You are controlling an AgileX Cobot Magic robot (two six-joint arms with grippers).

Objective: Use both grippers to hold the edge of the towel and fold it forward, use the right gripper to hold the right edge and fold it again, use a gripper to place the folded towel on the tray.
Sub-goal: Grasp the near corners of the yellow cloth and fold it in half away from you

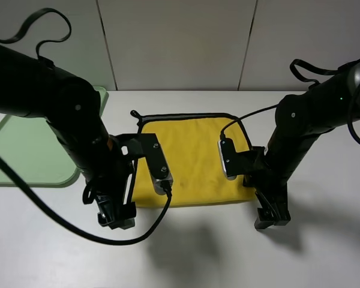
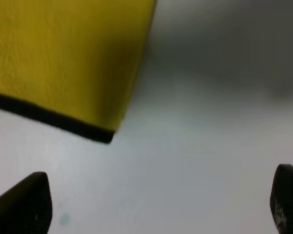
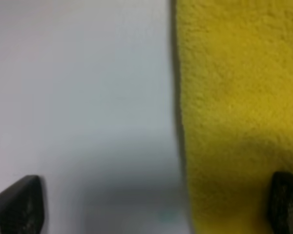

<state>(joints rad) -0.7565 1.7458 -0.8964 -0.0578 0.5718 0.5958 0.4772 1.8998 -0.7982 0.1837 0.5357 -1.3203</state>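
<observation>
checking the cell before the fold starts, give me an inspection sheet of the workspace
surface: white table, arm shadows on it
job's things: yellow towel flat mid-table; pale green tray at left, partly behind the left arm
clutter: nothing seen
grippers: left gripper open, by the towel's near left corner; right gripper open, by its near right corner; neither holds anything
cables: black cable loops over the table from the left arm; thin cable passes over the towel's far right corner
surroundings: pale wall panels
</observation>
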